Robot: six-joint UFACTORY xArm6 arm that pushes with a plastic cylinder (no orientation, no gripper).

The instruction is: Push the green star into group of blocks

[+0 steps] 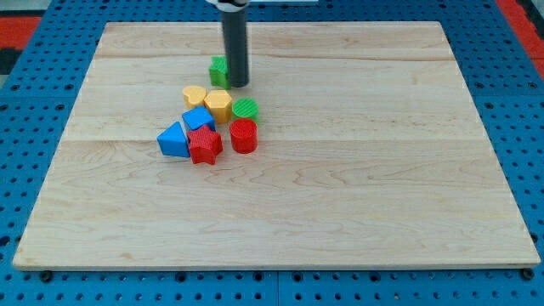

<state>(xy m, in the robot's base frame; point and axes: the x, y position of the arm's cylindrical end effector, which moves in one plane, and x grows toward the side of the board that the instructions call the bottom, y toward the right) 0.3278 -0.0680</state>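
Note:
The green star (218,70) lies near the view's top, left of centre, partly hidden by my rod. My tip (237,85) rests on the board at the star's right side, touching or nearly touching it. Just below sits the group of blocks: a yellow heart (195,94), a yellow hexagon (218,104), a green cylinder (245,109), a blue cube (198,118), a blue triangle (173,140), a red star (204,144) and a red cylinder (243,136). The star is a short gap above the yellow blocks.
The wooden board (357,170) lies on a blue pegboard surface (42,51). A red patch (523,21) shows at the view's top right corner.

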